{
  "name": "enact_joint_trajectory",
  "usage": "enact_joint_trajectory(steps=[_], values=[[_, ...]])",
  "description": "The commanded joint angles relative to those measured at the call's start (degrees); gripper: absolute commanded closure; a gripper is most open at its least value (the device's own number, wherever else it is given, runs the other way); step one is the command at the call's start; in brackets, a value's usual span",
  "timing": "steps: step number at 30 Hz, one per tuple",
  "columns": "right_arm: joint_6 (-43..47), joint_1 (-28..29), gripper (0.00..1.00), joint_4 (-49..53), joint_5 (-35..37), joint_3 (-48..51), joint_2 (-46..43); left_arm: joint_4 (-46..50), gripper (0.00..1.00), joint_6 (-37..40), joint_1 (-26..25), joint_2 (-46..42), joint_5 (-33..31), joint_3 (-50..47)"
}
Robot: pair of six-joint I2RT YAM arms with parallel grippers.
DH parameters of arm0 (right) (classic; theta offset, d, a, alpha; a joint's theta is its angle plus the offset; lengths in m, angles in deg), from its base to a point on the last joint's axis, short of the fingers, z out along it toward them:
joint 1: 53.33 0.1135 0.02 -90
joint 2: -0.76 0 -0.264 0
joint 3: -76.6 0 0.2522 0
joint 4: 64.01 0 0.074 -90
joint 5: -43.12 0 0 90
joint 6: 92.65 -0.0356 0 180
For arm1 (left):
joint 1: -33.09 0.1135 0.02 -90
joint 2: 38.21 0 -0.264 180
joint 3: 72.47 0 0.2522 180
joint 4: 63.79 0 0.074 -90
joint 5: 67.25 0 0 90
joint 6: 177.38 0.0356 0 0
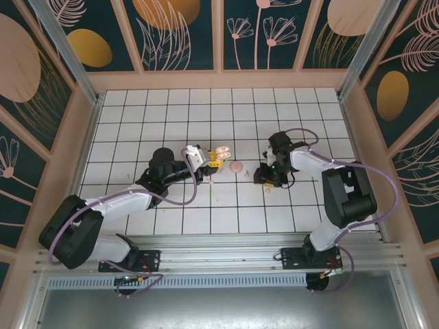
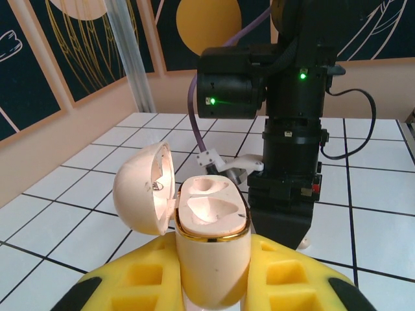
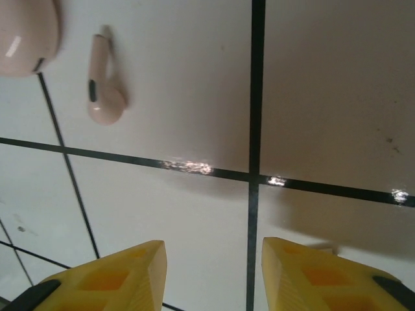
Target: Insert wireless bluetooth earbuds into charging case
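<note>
Left fingers [image 2: 214, 288], yellow and ribbed, are pinching the lower body of an open cream-coloured charging case with a gold rim [image 2: 211, 227]. They are holding it upright above the white tiled table [image 1: 171, 110]. The lid is hanging open to the left in the left wrist view, and 2 moulded wells in the case are showing empty. From above, the case [image 1: 221, 155] is sitting at the tip of the left fingers [image 1: 211, 162], near the table's centre.

Right fingers [image 3: 213, 251] are spread apart with nothing between them, hovering over bare tile. From above, the right fingers [image 1: 263, 177] are pointing mostly down at the table, well apart from the case.

1 pale pink curved earbud [image 3: 104, 91] is lying flat on the table just beside a pale pink rounded object with a dark spot [image 3: 26, 35]; from above, earbud [image 1: 245, 173] and object [image 1: 236, 166] are lying between the 2 arms.

A small pale piece [image 1: 269, 190] is lying near the right fingers, too small to identify.
</note>
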Motion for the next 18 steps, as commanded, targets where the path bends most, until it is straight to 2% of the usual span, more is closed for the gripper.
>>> enact_joint_trajectory(steps=[1,9,18], values=[[2.2,-0.1,0.56,-1.7,2.2,1.0,1.1,-0.9,0.87,-0.5,-0.4,-1.2,-0.4,0.0],[3.5,-0.5,0.56,0.6,4.4,1.1,1.7,-0.6,0.87,-0.4,-0.3,-0.6,-0.4,0.6],[1.6,-0.2,0.56,5.2,3.2,0.9,0.4,-0.4,0.87,-0.2,-0.3,-0.5,-0.2,0.9]])
